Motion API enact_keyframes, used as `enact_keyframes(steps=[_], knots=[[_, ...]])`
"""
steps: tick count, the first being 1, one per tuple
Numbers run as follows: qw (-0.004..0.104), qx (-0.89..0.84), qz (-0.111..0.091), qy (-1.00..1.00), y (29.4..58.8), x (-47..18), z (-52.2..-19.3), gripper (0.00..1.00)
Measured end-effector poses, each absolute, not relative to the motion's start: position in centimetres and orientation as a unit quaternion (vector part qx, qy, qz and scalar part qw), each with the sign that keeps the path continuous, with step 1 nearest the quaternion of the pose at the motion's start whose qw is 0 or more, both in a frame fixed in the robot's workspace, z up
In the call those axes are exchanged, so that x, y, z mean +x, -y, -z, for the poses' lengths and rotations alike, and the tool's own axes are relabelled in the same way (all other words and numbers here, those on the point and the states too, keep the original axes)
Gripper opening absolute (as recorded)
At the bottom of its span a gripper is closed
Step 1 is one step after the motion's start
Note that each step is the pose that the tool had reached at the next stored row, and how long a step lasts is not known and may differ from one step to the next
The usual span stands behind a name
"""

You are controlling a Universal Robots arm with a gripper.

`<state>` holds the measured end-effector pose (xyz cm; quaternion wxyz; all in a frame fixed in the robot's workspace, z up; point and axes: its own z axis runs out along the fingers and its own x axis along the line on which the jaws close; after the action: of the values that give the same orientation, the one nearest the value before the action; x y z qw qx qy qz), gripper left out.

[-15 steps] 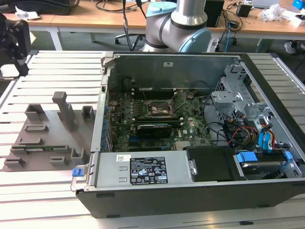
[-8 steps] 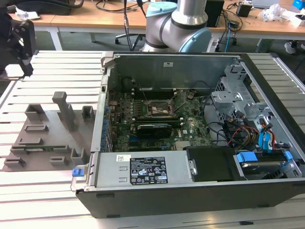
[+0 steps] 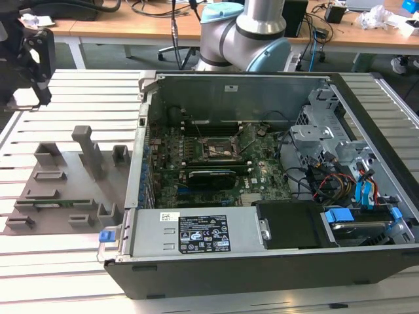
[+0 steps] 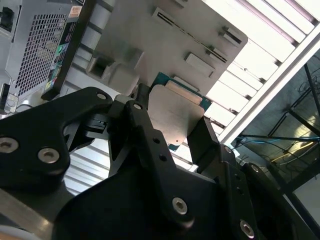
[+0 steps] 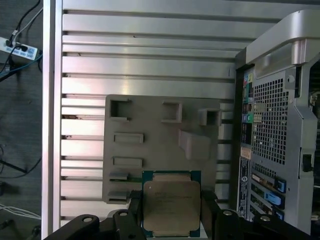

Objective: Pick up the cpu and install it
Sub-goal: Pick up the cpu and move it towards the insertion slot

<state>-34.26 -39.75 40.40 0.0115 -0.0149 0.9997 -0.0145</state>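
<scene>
The cpu [image 5: 170, 207], a flat square chip with a silvery-grey top and a green rim, sits between my gripper's [image 5: 171, 216] two black fingers [image 5: 134, 212], which are shut on its opposite edges. In the second wrist view the cpu [image 4: 175, 117] hangs in the gripper [image 4: 175, 127] above the grey fixture plate [image 4: 165, 35]. In the exterior view the gripper [image 3: 36, 72] is high at the exterior view's left, over the slatted table and apart from the open computer case [image 3: 262, 261]. The black-framed motherboard socket [image 3: 216, 149] lies inside the case.
The grey fixture plate [image 3: 65, 190] with raised holders lies on the slatted aluminium table [image 3: 52, 275], at the exterior view's left of the case. The case's perforated back panel [image 5: 280, 115] stands close beside the plate. Cables and drive cages [image 3: 340, 170] fill the case's other end.
</scene>
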Motion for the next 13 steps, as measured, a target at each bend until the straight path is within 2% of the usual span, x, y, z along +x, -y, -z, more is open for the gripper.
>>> enact_keyframes(steps=[13], knots=[[0.011,-0.015,0.014,-1.0,39.7,-33.0,-40.1,0.55]])
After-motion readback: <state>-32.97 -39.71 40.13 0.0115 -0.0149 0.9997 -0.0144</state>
